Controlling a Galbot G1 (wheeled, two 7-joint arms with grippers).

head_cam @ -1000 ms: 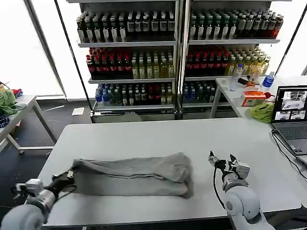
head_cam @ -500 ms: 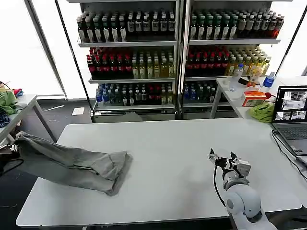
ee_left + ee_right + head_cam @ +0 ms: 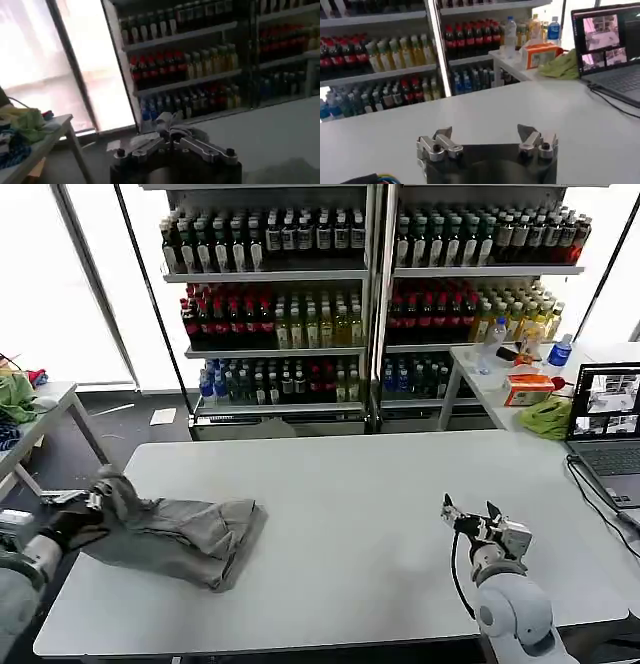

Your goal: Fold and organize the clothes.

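Left gripper (image 3: 92, 502) at frame's left edge, pinched shut on the part-folded grey shirt (image 3: 175, 529). Right gripper (image 3: 478, 522) lower right, open w/ nothing in it.

Head looks down; wrists look level (sharing bottle shelves (image 3: 370, 294))

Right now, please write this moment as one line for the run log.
left gripper: shut on grey shirt, at table's left edge | right gripper: open, idle over table | shirt: part-folded
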